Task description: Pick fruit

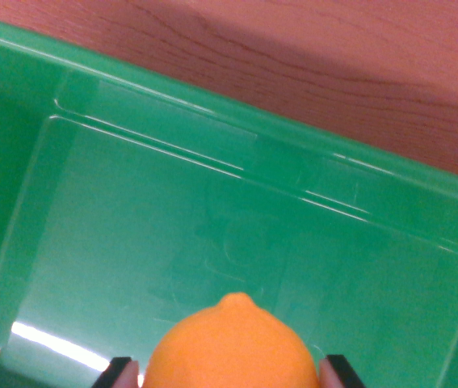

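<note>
An orange fruit (229,347) with a small nub on top fills the bottom centre of the wrist view. My gripper (229,373) is shut on it, one dark fingertip (118,372) pressing its left side and the other on its right. The fruit hangs above the floor of a green plastic bin (237,242); how high above is hard to tell. The lower part of the fruit is cut off by the frame.
The green bin's far wall (293,153) runs diagonally across the upper view. Beyond it lies a reddish-brown wooden table (334,56). No other fruit shows on the bin floor.
</note>
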Robot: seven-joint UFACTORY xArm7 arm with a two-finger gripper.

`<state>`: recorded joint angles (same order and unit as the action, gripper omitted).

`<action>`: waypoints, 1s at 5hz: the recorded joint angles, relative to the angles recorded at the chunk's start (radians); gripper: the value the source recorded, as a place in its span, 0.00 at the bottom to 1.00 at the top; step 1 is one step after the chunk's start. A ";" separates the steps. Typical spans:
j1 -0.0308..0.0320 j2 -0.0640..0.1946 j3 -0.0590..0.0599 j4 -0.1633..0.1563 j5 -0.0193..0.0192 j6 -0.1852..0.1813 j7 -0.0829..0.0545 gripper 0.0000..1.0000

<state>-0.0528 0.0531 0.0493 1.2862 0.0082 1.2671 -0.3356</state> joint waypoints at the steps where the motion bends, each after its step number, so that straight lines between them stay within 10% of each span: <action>1: 0.0000 0.000 0.000 0.000 0.0000 0.000 0.000 1.00; 5: -0.0004 -0.025 0.000 0.064 0.0012 0.089 0.000 1.00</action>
<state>-0.0532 0.0285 0.0493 1.3502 0.0094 1.3557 -0.3359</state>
